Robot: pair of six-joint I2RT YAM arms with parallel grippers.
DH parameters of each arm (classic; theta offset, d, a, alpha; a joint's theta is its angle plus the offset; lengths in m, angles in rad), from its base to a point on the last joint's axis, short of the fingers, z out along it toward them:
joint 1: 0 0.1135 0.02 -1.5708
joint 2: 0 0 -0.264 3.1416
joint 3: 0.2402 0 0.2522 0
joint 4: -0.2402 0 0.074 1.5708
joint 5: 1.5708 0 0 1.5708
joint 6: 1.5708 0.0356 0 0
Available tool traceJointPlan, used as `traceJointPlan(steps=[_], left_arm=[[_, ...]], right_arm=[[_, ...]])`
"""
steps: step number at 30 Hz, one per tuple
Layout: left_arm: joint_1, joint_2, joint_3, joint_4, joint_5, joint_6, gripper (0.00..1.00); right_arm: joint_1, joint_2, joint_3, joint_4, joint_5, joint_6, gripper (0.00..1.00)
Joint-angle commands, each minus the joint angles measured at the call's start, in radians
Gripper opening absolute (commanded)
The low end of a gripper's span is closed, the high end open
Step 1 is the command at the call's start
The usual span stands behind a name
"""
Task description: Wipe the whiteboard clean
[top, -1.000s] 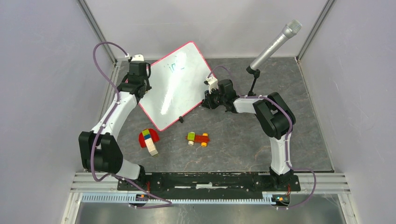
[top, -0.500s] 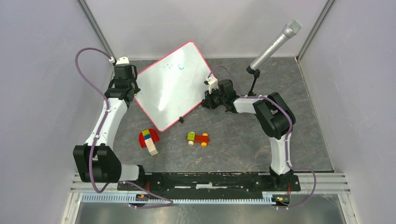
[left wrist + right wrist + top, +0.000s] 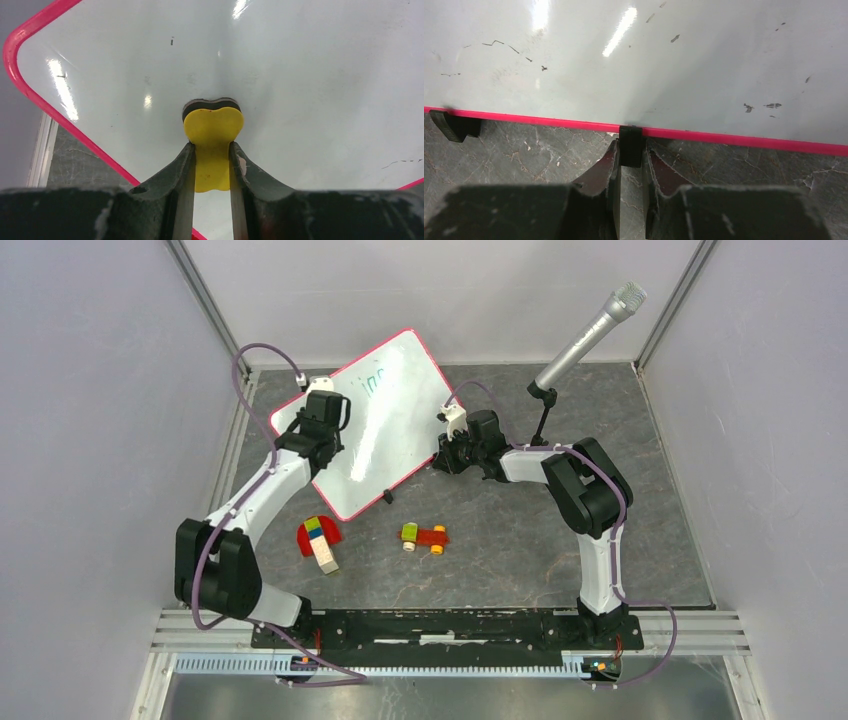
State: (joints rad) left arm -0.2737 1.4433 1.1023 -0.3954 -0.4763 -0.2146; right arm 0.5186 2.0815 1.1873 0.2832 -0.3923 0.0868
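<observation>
The whiteboard [image 3: 385, 435], white with a pink-red rim, lies tilted at the back left of the table, with faint teal writing [image 3: 375, 383] near its far edge. My left gripper [image 3: 322, 406] is over its left part, shut on a yellow eraser [image 3: 213, 125] whose black felt presses on the white surface [image 3: 310, 75]. My right gripper [image 3: 443, 453] is at the board's right edge, shut on a black clip foot [image 3: 630, 145] under the pink rim. The right wrist view shows small dark marks on the board [image 3: 649, 60].
A silver microphone [image 3: 590, 335] on a black stand rises at the back right. A red toy car [image 3: 424, 536] and a red-and-wood block toy [image 3: 318, 538] lie in front of the board. Another clip foot [image 3: 387, 497] sits at the board's near edge.
My left gripper swung left to the board's left edge, then came back right onto the board with the eraser. The right arm has not moved.
</observation>
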Motion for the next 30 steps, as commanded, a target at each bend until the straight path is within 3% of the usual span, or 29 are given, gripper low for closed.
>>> traceJointPlan(steps=[1,6,11,20,25,30], left_arm=[[0.028,0.014,-0.006,0.011,-0.017,-0.073,0.2],[0.097,-0.091,-0.07,0.057,-0.035,-0.054,0.19],[0.053,-0.091,-0.049,0.145,-0.03,-0.022,0.19],[-0.061,0.278,0.276,0.184,-0.133,-0.022,0.19],[-0.118,0.486,0.472,0.173,-0.102,-0.027,0.18],[-0.16,0.594,0.619,0.154,-0.107,-0.033,0.18]], right_arm=[[-0.003,0.028,0.006,-0.03,-0.036,0.013,0.0],[-0.003,0.03,0.007,-0.029,-0.036,0.016,0.0],[-0.003,0.031,0.006,-0.026,-0.032,0.015,0.0],[-0.003,0.024,0.003,-0.033,-0.016,0.007,0.0],[-0.003,0.023,0.001,-0.036,-0.012,0.003,0.0],[-0.003,0.028,0.0,-0.034,-0.015,0.005,0.0]])
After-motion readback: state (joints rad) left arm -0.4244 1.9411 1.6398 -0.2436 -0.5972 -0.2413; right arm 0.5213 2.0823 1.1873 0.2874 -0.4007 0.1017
